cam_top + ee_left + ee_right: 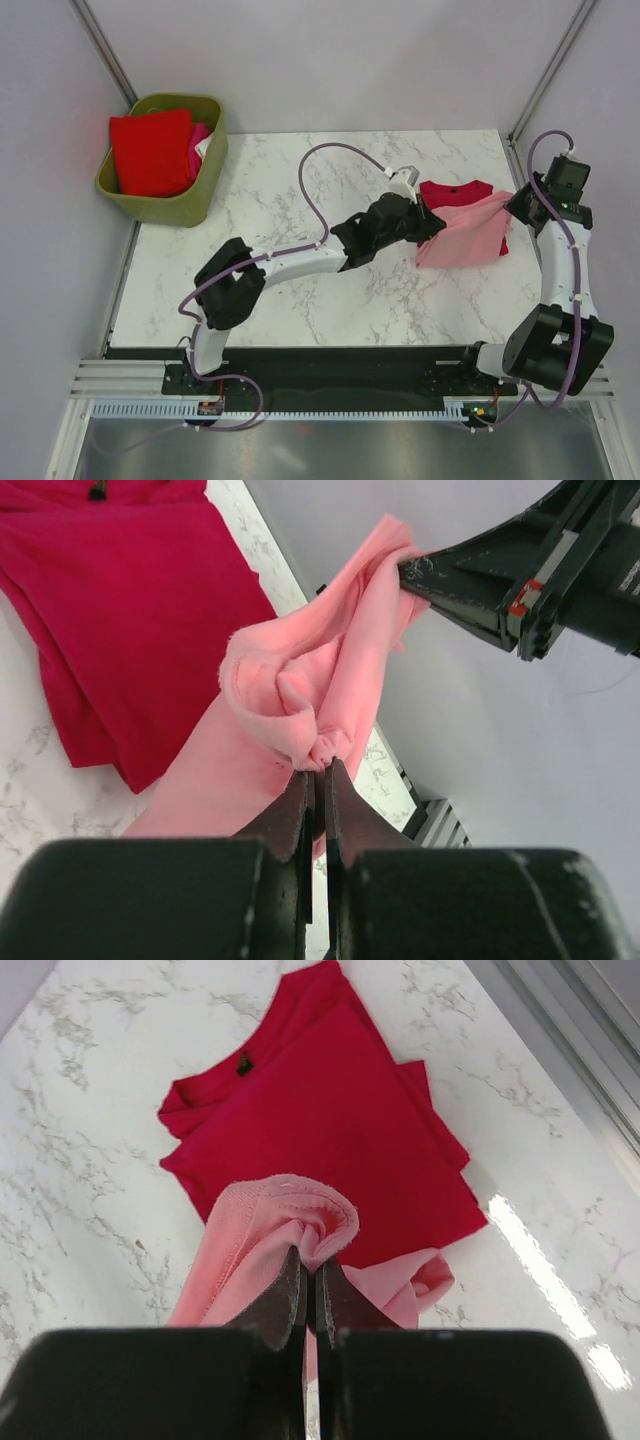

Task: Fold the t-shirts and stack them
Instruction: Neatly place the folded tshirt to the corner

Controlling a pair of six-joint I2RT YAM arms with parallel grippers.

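Observation:
A light pink t-shirt (462,235) hangs stretched between both grippers above the right part of the table. My left gripper (432,222) is shut on its left end (300,715), pinching bunched cloth at the fingertips. My right gripper (518,203) is shut on the other end (285,1222), also pinching a rolled edge. Under and behind the pink shirt lies a folded dark crimson t-shirt (456,193) flat on the marble (320,1100). More t-shirts, a bright red one (150,152) on top with hot pink and white beside it, sit in the basket.
The olive-green basket (205,190) stands at the table's back left corner. The marble table (300,290) ends at a rail on the right (580,1050). Grey walls and slanted frame posts enclose the back.

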